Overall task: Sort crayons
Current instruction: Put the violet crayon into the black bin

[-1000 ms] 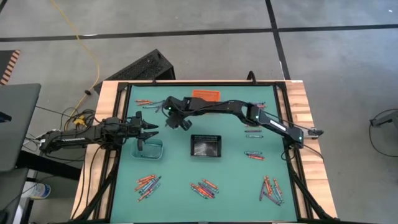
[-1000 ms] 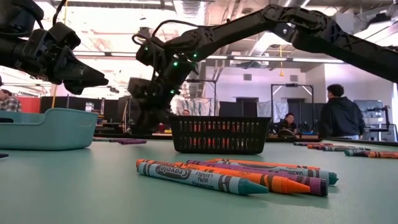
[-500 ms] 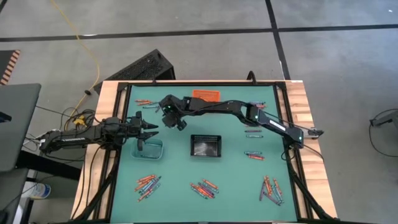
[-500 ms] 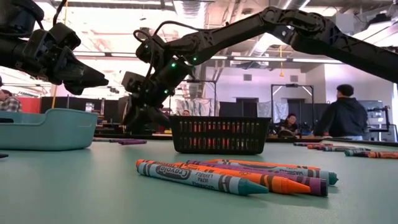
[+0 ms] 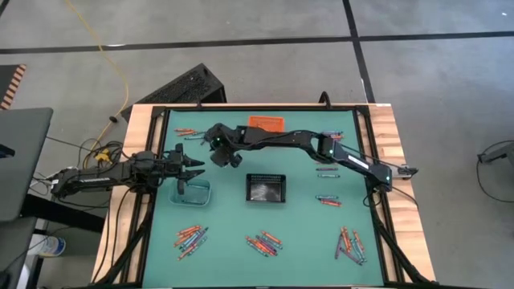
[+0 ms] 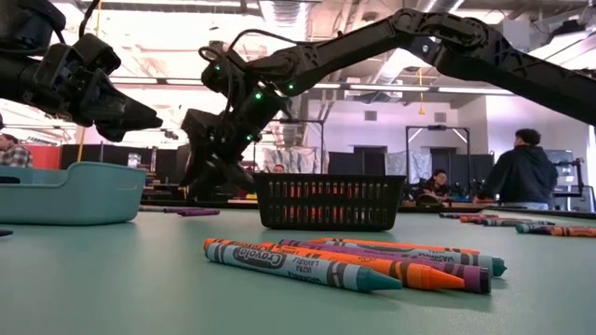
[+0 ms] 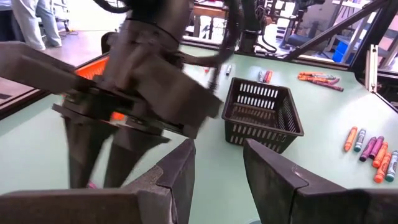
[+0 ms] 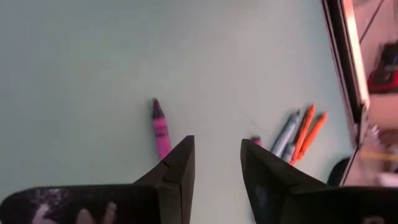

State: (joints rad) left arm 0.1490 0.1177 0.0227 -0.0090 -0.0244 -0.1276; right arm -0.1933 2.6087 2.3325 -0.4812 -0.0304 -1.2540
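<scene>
Right, I judge this as the approach step: my right gripper [image 5: 218, 154] hangs over the mat's far-left quarter, at about ten o'clock from the black basket [image 5: 267, 188], its fingers spread with nothing between them. The right wrist view shows what the overhead does not: a single purple crayon [image 8: 160, 129] lying just beside one fingertip, with a few orange and grey crayons [image 8: 300, 133] farther off. Next I would need to centre the gap over that purple stick, drop, and pinch. My left gripper [image 5: 193, 166] waits above the teal bin [image 5: 193, 193], fingers parted and empty. From the low view I see more crayons heaped [image 6: 349, 261] at the near edge.
</scene>
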